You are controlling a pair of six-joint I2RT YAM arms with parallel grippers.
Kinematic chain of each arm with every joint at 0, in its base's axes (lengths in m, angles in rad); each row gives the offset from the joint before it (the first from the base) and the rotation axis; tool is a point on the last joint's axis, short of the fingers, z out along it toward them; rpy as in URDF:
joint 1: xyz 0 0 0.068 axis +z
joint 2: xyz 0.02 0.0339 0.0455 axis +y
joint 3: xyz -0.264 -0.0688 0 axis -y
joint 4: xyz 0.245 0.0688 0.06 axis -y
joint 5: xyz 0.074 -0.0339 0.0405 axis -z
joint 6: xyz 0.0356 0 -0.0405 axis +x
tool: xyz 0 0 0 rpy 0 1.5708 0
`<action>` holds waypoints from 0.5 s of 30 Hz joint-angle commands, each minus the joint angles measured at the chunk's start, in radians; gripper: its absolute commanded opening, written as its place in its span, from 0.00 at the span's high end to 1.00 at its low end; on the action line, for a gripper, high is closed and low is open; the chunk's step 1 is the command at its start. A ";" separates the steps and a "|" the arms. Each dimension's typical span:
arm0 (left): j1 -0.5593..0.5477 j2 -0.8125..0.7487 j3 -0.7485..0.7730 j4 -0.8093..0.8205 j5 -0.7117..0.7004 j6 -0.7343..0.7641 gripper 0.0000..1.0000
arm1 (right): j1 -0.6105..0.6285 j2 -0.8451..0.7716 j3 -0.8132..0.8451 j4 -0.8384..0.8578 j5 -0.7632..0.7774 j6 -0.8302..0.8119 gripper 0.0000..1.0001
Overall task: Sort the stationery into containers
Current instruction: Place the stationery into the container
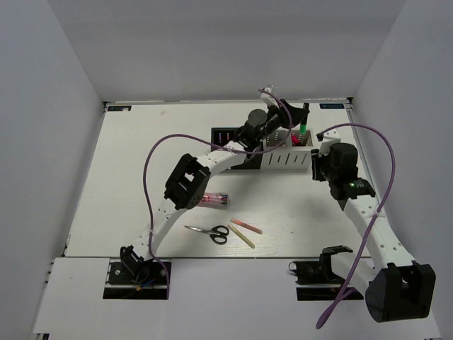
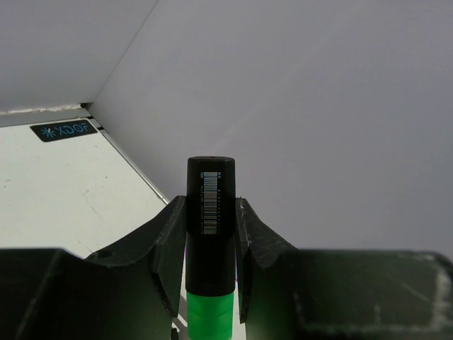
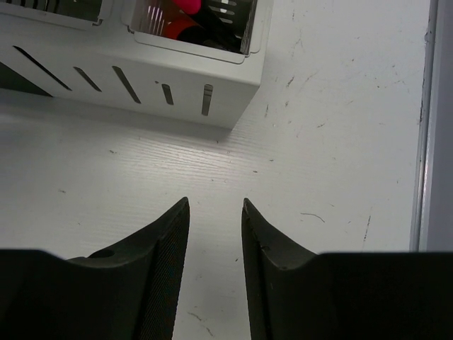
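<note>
My left gripper [image 2: 210, 202] is shut on a black marker [image 2: 210, 212], whose green cap [image 2: 209, 315] points down. In the top view this green-capped marker [image 1: 302, 131] hangs upright over the right end of the row of containers [image 1: 283, 160]. My right gripper [image 3: 216, 205] stands open with nothing between its fingers, well above the table just right of the white end container [image 3: 141, 78]. Pink and red items [image 3: 185, 8] lie inside that container. On the table lie a pink tube [image 1: 214, 200], black-handled scissors [image 1: 210, 231], a pink stick [image 1: 245, 226] and a tan stick [image 1: 241, 236].
A black container [image 1: 225, 136] sits at the left end of the row. White walls enclose the table on the left, back and right. The right wall's foot [image 3: 425, 127] runs close beside my right gripper. Purple cables [image 1: 152, 170] loop over both arms.
</note>
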 commanded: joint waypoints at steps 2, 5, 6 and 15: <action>-0.035 0.006 0.070 0.010 -0.060 0.044 1.00 | -0.006 -0.029 -0.005 0.044 0.008 0.013 0.61; -0.037 0.004 0.047 0.002 -0.085 0.054 1.00 | -0.011 -0.037 -0.002 0.046 0.021 0.011 0.61; -0.038 0.004 0.045 -0.001 -0.088 0.057 1.00 | -0.015 -0.039 0.000 0.044 0.023 0.013 0.61; -0.050 0.040 0.063 -0.041 -0.125 0.087 0.99 | -0.018 -0.051 -0.005 0.046 0.021 0.009 0.60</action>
